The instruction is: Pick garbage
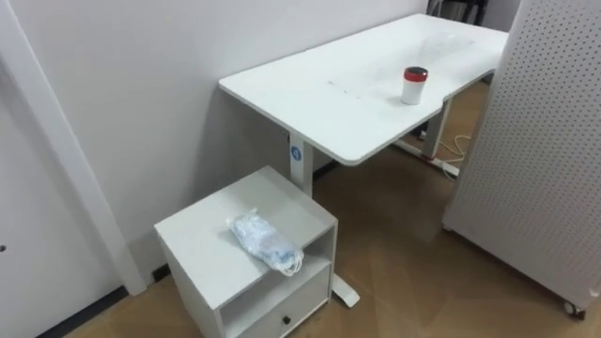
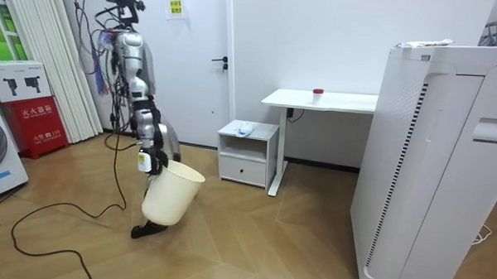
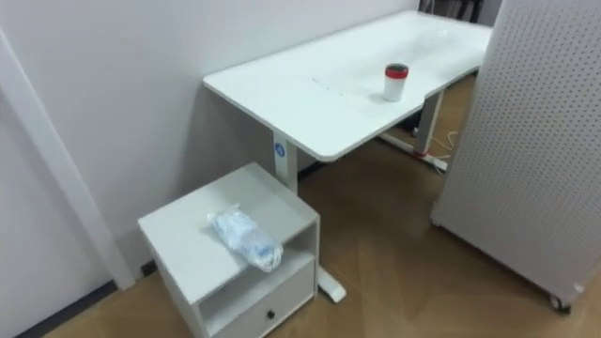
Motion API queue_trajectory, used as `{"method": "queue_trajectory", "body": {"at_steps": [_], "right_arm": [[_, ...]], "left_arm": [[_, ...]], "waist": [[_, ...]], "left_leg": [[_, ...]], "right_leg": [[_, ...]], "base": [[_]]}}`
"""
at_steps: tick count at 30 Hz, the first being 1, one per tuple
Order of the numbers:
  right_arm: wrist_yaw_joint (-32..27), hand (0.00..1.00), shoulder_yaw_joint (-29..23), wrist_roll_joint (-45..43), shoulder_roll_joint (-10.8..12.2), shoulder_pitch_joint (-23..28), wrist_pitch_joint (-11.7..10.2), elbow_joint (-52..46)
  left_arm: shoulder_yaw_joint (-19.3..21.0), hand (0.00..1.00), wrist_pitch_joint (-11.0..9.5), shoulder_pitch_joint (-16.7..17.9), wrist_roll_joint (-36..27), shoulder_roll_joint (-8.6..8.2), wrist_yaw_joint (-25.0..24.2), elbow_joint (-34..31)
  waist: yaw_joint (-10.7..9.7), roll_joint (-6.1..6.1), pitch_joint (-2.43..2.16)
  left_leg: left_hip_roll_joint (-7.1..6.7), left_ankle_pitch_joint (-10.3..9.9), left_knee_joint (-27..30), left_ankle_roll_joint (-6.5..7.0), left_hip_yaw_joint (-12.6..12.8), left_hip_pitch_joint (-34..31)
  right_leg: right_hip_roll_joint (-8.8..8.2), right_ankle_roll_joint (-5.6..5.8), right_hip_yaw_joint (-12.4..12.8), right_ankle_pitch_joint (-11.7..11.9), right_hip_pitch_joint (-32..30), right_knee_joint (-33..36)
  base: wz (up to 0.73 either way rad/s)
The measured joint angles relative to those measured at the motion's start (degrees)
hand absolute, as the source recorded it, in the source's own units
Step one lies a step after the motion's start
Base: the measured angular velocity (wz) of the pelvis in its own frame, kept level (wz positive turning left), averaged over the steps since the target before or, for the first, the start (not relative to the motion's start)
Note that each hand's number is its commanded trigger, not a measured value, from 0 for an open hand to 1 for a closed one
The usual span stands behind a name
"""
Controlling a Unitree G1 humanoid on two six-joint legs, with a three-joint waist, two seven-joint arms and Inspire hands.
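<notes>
Garbage [image 1: 266, 241] on cabinet [image 1: 202, 235]; robot hand [image 2: 151, 162] on bin [image 2: 170, 195]

An office room: white desk [image 1: 310, 94], drawer cabinet [image 1: 197, 237], perforated partition [image 1: 545, 141].

Panel [image 1: 545, 141] cut off; crumpled bag [image 1: 266, 241] indistinct.

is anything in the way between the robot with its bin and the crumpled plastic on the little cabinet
Nothing visible. Bare wood floor lies between the right hand, at the white bin, and the cabinet; the crumpled plastic lies free on its top, with nothing over it.
</notes>
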Motion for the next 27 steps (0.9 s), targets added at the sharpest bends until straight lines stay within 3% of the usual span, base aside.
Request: {"method": "queue_trajectory", "body": {"at_steps": [1,2,3,4,6,8,9,10,12,13,15,17,18,19,20,21,22,24,25,27], "right_arm": [[0.33,1.00,0.01,0.03,0.00,-0.78,-0.09,-0.62],[0.38,1.00,0.01,-0.03,-0.01,-0.91,-0.17,-0.88],[0.37,1.00,0.14,-0.31,-0.17,-1.42,-0.22,-1.11],[0.26,1.00,0.78,-0.97,-0.27,-2.04,-0.15,-1.37],[-0.06,1.00,1.51,-0.89,-0.32,-2.81,-0.30,-1.65],[-0.91,1.00,2.58,0.04,-0.40,-2.94,-0.74,-1.93],[-1.17,1.00,2.61,0.68,-0.36,-2.81,-1.08,-2.28],[-1.33,1.00,2.84,1.10,-0.47,-2.80,-1.69,-2.45],[-1.47,1.00,2.78,1.83,-0.42,-2.98,-2.48,-2.71],[-1.44,1.00,2.95,2.19,-0.41,-4.16,-2.71,-3.42],[-0.95,1.00,4.54,2.13,-0.38,-4.57,-3.47,-4.09],[-0.74,1.00,4.70,2.28,-0.25,-5.51,-3.89,-3.74],[-0.70,1.00,5.77,2.58,-0.23,-5.84,-4.05,-3.26],[-0.55,1.00,7.32,2.53,-0.03,-5.83,-4.59,-2.93],[-0.49,1.00,7.77,2.48,0.10,-5.81,-4.88,-2.99],[-0.38,1.00,7.93,2.38,0.13,-5.58,-5.17,-3.01],[-0.07,1.00,8.07,2.36,0.11,-5.92,-5.39,-2.99],[1.36,1.00,9.61,1.92,0.09,-6.44,-6.34,-2.94],[1.85,1.00,10.12,1.18,-0.14,-6.44,-6.75,-2.69],[2.11,1.00,10.63,0.71,-0.35,-6.39,-7.04,-1.89]], "left_arm": [[0.00,0.00,-0.90,-0.85,-0.92,0.02,0.00,-0.31],[0.00,0.00,-1.19,-1.15,-1.43,0.02,0.01,-0.33],[-0.12,0.00,-1.80,-1.85,-2.25,0.00,0.01,-0.40],[-0.67,0.00,-2.13,-2.30,-3.18,0.00,0.05,-0.41],[-0.90,0.00,-2.50,-3.18,-3.11,-0.04,0.09,-0.35],[-1.14,0.00,-3.14,-4.44,-3.07,0.17,0.60,-0.41],[-1.88,0.00,-3.55,-4.91,-3.16,0.38,1.53,-0.59],[-2.44,0.00,-3.86,-5.32,-2.95,0.39,2.71,-0.77],[-2.53,0.00,-4.30,-5.92,-2.32,0.39,4.89,-2.03],[-2.59,0.00,-4.38,-6.79,-1.86,0.49,6.47,-2.48],[-3.13,0.00,-4.67,-8.55,-1.85,0.69,8.61,-4.00],[-3.92,0.00,-5.25,-9.83,-1.96,0.26,10.25,-8.19],[-5.34,0.00,-5.93,-10.48,-1.85,0.13,11.40,-10.60],[-7.07,0.00,-6.35,-10.87,-1.62,0.12,11.99,-13.31],[-7.74,0.00,-6.60,-11.05,-1.40,0.07,12.23,-14.57],[-8.90,0.00,-6.92,-11.34,-1.37,-0.35,12.56,-16.92],[-9.31,0.00,-7.92,-11.45,-1.35,-0.42,13.36,-18.86],[-9.50,0.00,-8.57,-12.39,-0.73,0.05,15.61,-19.73],[-9.80,0.00,-8.78,-13.30,0.38,0.08,16.62,-19.74],[-10.28,0.00,-9.13,-13.72,1.45,0.16,17.77,-21.15]], "waist": [[-0.06,0.02,0.39],[0.08,0.05,0.33],[0.30,0.10,0.37],[0.20,0.67,-0.09],[0.24,0.69,-0.14],[0.93,0.85,-0.18],[0.94,0.98,-0.17],[1.51,1.50,-0.20],[2.26,2.51,-0.05],[2.86,3.12,-0.07],[2.50,3.65,-0.18],[1.96,3.84,-0.16],[1.95,3.78,-0.09],[1.45,3.43,-0.13],[1.10,3.31,-0.09],[-0.05,3.57,-0.38],[0.32,4.19,-0.42],[-0.19,5.16,-0.07],[-0.39,5.03,0.10],[-0.55,5.15,0.03]], "left_leg": [[0.22,-1.85,1.94,0.07,0.57,-0.18],[0.22,-2.85,2.98,0.10,0.95,-0.38],[0.17,-5.14,5.09,0.20,1.32,-0.67],[0.06,-6.59,5.49,0.40,1.61,-0.27],[-0.07,-7.91,5.29,1.23,2.48,1.27],[-1.19,-9.09,4.85,1.98,2.89,3.09],[-2.04,-9.89,4.70,2.55,2.81,4.44],[-2.14,-10.74,4.39,2.92,2.90,6.12],[-1.81,-11.25,2.52,3.23,2.50,8.76],[-1.13,-11.32,1.52,3.17,2.40,9.59],[-0.16,-11.25,0.65,2.96,1.23,9.78],[0.88,-11.24,0.32,2.47,-0.58,9.63],[1.35,-11.15,-0.53,1.98,-1.16,10.32],[1.42,-11.36,-1.06,1.39,-1.30,10.91],[1.47,-11.57,-1.02,1.05,-1.52,11.14],[2.17,-11.95,-1.17,0.27,-1.88,11.65],[2.75,-12.12,-1.96,-0.54,-1.90,12.05],[3.59,-11.81,-3.15,-1.44,-2.14,12.40],[3.84,-11.57,-4.23,-1.83,-2.15,12.68],[4.10,-11.25,-5.06,-2.32,-2.09,13.37]], "right_leg": [[-0.16,0.28,0.20,0.21,0.80,-0.43],[-0.29,0.29,0.32,0.20,1.15,-0.61],[-0.87,0.55,0.30,0.06,1.53,-0.10],[-1.05,0.84,0.01,-0.10,1.16,2.13],[-2.69,0.95,-0.89,-0.15,-1.09,9.49],[-4.97,3.16,-1.78,1.13,-4.78,19.55],[-6.44,4.31,-2.27,3.61,-6.82,26.07],[-7.14,4.11,-2.37,7.48,-8.50,30.93],[-7.72,3.23,-2.78,11.51,-11.14,35.89],[-7.46,2.82,-3.17,9.59,-14.61,37.57],[-6.47,2.54,-4.31,6.62,-19.40,34.96],[-5.15,2.39,-4.25,5.90,-21.55,25.42],[-4.29,2.43,-3.23,6.58,-21.39,16.45],[-3.87,2.36,-2.94,9.63,-20.25,7.39],[-3.73,2.98,-3.00,13.15,-19.73,5.04],[-2.52,3.58,-3.33,15.51,-18.53,3.39],[-1.27,2.99,-3.72,15.99,-17.59,1.65],[-0.06,2.52,-3.84,16.36,-17.05,0.27],[0.19,2.12,-4.04,16.10,-17.18,0.19],[0.41,1.74,-4.34,15.68,-17.21,0.24]], "base": [[-0.22],[-0.21],[-0.21],[-0.20],[-0.11],[0.03],[0.14],[0.09],[-0.12],[-0.12],[0.25],[0.48],[0.44],[0.48],[0.63],[0.33],[0.12],[-0.14],[0.00],[-0.02]]}}
